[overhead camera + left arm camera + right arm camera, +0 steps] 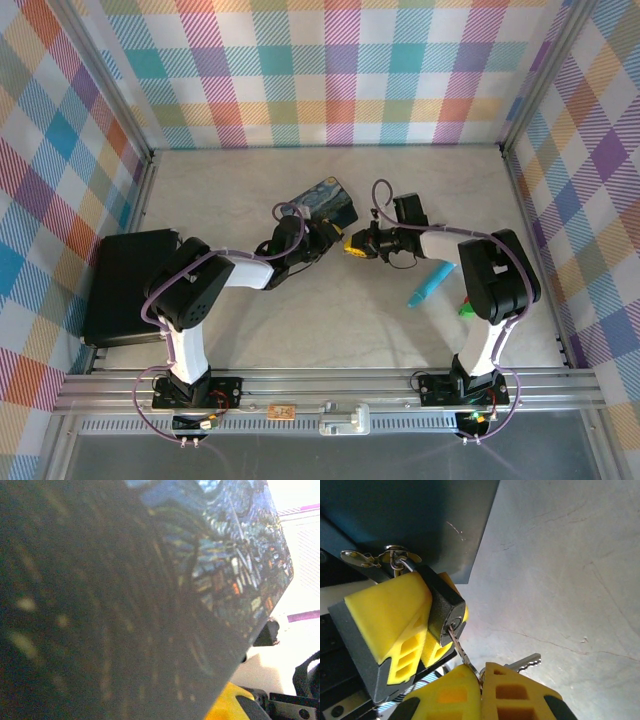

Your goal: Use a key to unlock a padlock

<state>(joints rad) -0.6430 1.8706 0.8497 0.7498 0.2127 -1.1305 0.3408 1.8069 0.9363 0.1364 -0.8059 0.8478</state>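
At the centre of the top view, just below the blue painted tin (325,200), the 2 arms meet tip to tip above the pale worktop (250,330). In the right wrist view the left end effector (432,615) is clamped narrow on the padlock (446,611), its dark body squeezed between the yellow pads (385,615) at the left of the frame, keyhole end turned to the lower right. The silvery shackle (402,562) points to the upper left, where it is hooked through the tin's metal clasp. The right end effector (481,680), at the bottom edge, is closed tight on the key (462,651), whose blade runs up into the keyhole. A 2nd key (524,661) sticks out to its right. A turquoise stick (428,282) lies beside the right arm.
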